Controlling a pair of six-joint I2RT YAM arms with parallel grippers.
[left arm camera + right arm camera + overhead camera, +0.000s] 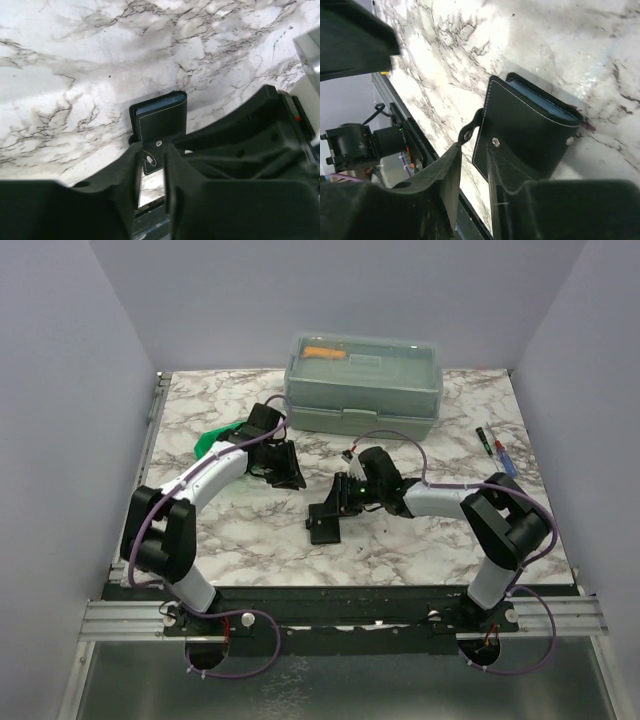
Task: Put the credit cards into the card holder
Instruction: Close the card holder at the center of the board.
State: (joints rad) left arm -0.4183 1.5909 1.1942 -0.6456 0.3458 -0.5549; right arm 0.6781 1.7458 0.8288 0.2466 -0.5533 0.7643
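No writing can be read anywhere; print on the two pens (487, 440) at the right is too small to read. There is one wallet (325, 527), one grey-green toolbox (362, 385) at the back with something orange under its lid, and one green bin (215, 440) behind the left arm. The wallet lies folded on the marble table (250, 540) between the grippers, nearer the right one. Only the wrist views show its detail: a bluish inner edge, a strap (472, 125) and two studs (495, 142). The left gripper (151, 165) is narrowly parted, with the strap end in line with the gap and a pale shiny strip (150, 192) below it. The right gripper (474, 155) is also narrowly parted at the strap tip. I cannot tell whether either touches the wallet.
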